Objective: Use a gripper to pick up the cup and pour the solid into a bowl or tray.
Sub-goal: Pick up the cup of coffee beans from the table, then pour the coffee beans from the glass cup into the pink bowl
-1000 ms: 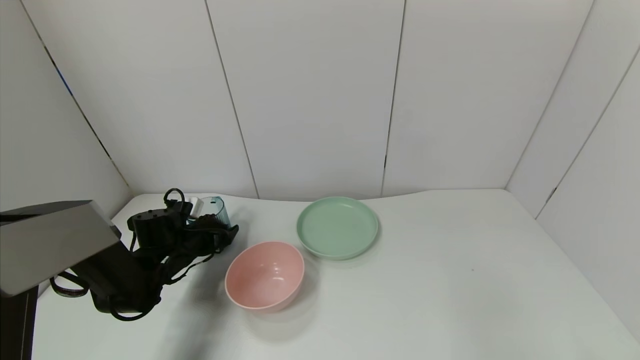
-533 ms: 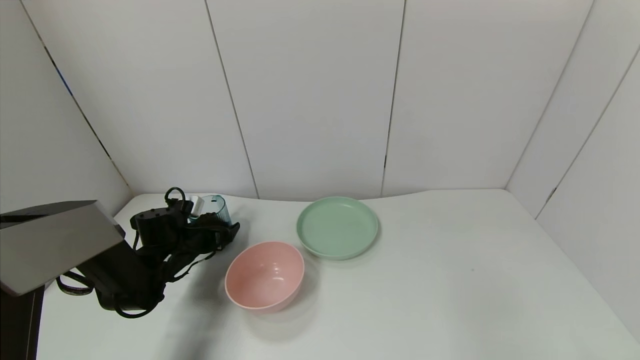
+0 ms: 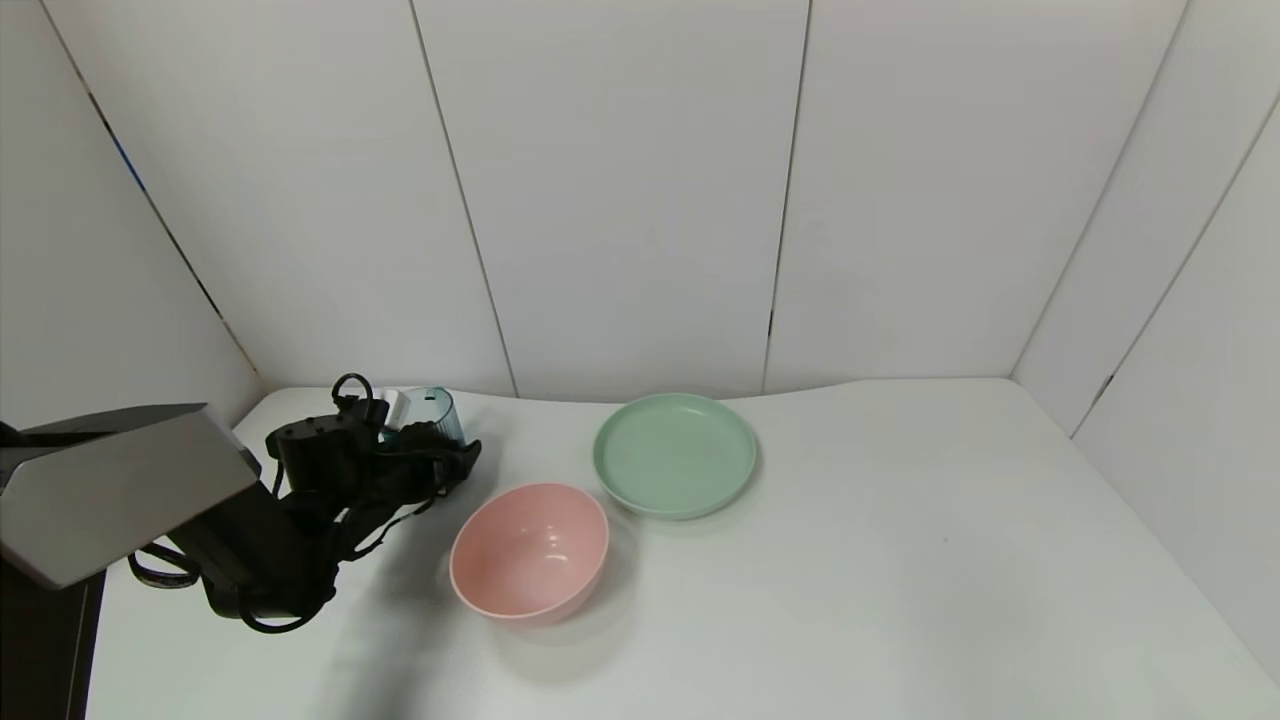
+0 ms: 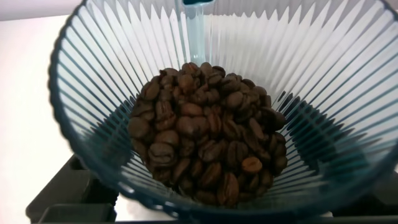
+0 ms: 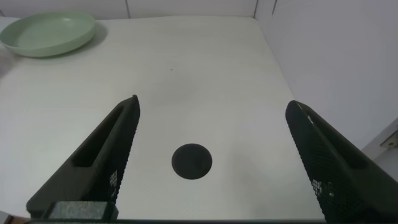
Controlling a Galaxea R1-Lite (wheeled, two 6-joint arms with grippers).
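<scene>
Left gripper is open at the upright cup with the beans in it (bowl nearby). Right gripper spread, idle.

1. You will find no readable text, label, brand, number or sign anywhere in these views.
2. The small pale marks on the inner faces of the right gripper's fingers are too small for you to read.
</scene>
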